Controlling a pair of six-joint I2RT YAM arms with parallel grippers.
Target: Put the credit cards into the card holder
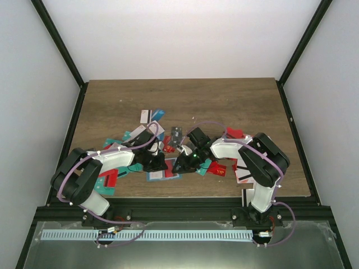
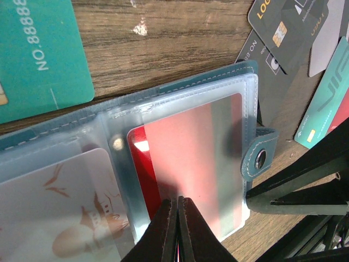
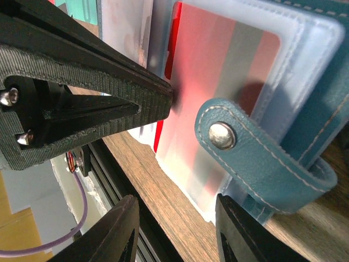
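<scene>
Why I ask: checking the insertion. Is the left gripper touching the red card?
Touching. The right wrist view shows the left gripper shut, its tip pressed on the red card, no gap.

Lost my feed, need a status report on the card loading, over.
Left end effector shut, tips on red card, partway into card holder. Right end effector open beside clasp tab. Nothing in the way.

arms (image 1: 115,159): white-black shells | purple cables (image 1: 73,171) | ribbed black jaws, silver screws (image 3: 11,97)

One card holder (image 2: 262,148); two arms (image 1: 106,162); credit cards (image 2: 38,54) many, pile uncountable.
</scene>
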